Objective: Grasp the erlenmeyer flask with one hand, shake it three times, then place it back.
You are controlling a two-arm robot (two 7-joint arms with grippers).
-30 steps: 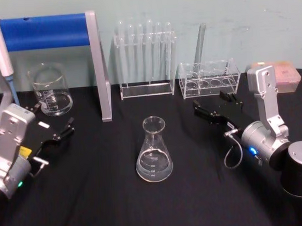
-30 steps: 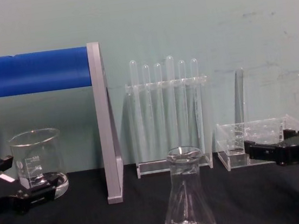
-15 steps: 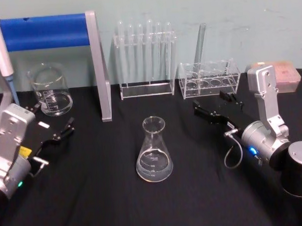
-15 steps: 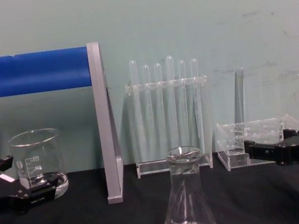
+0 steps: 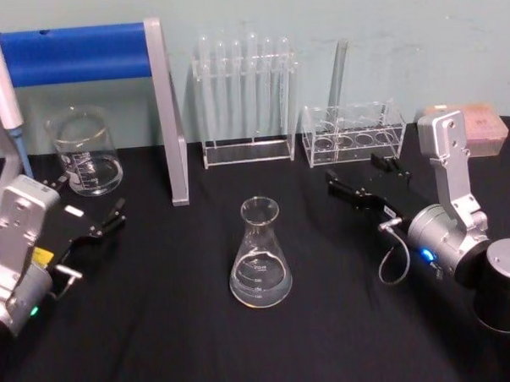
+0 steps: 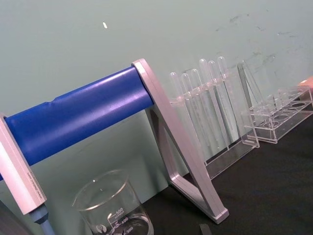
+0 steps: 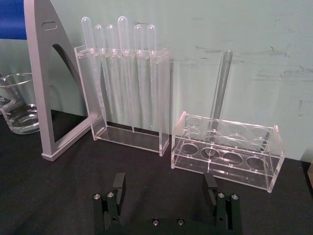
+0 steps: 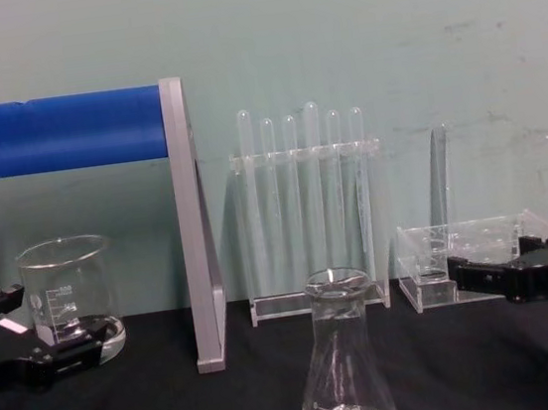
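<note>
Clear glass, the flask (image 5: 259, 254) stands upright on the black table (image 5: 159, 330), near the middle, well apart from both arms. The right gripper (image 5: 366, 182) hovers off to its right, in front of the low plastic rack (image 5: 354, 132); its fingers (image 7: 119, 183) are spread wide with nothing between them. The left gripper (image 5: 94, 222) sits near the table's left edge, just before the beaker (image 5: 86, 153), fingers parted and empty. A taller rack of tubes (image 5: 245, 98) stands behind the flask.

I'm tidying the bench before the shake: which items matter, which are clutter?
Needed: erlenmeyer flask; right gripper, open; left gripper, open.

Clutter: beaker, tall test tube rack, low tube rack, blue-barred stand.
</note>
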